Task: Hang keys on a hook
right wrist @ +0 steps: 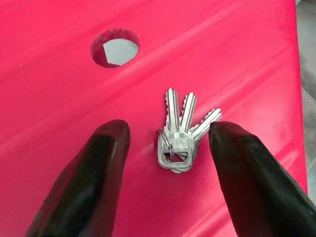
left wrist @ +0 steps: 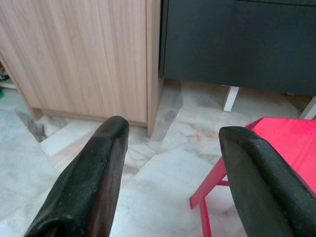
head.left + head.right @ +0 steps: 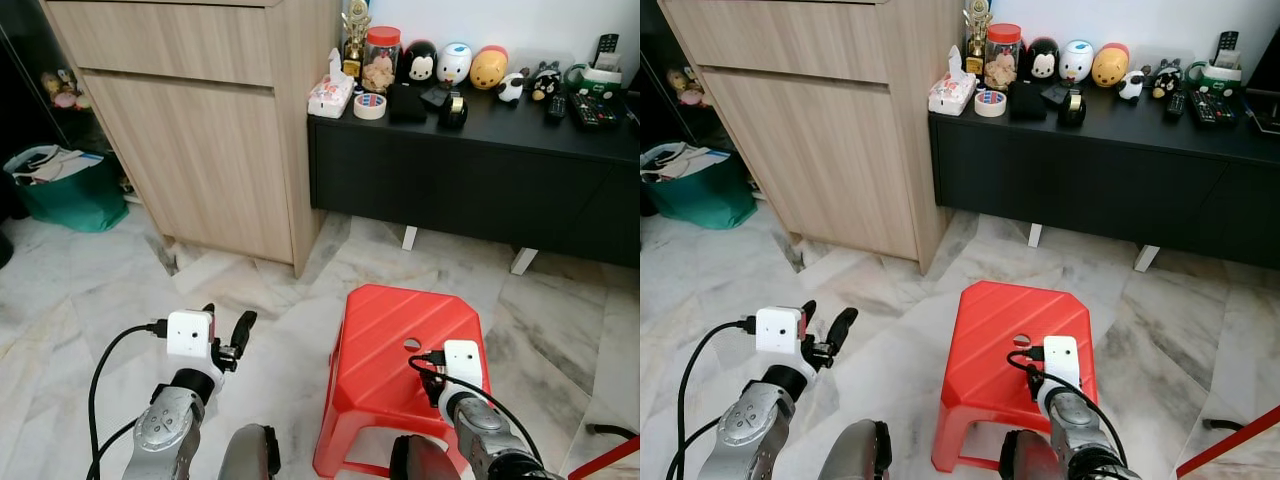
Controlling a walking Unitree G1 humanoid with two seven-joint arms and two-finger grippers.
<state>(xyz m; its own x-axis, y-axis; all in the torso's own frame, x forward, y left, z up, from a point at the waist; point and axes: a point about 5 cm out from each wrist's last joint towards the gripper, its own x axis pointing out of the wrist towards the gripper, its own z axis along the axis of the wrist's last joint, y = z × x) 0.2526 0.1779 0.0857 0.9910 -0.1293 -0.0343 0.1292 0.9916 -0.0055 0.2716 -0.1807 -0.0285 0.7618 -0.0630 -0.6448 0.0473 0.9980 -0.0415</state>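
1. A bunch of three small silver metal keys on a ring (image 1: 180,137) lies flat on the top of the red plastic stool (image 3: 385,330), near its round hole (image 1: 115,47)
2. The right gripper (image 1: 170,163) hovers just above that top, fingers apart, with the bunch between the two black fingers and its blades fanned away from the wrist (the ring end sits nearest)
3. The left gripper (image 2: 170,185) hangs open over the marble floor (image 3: 280,300), left of the stool, well apart from the keys
4. So the right arm is the nearer one; I judge it need only drop straight down and close
5. No hook can be made out
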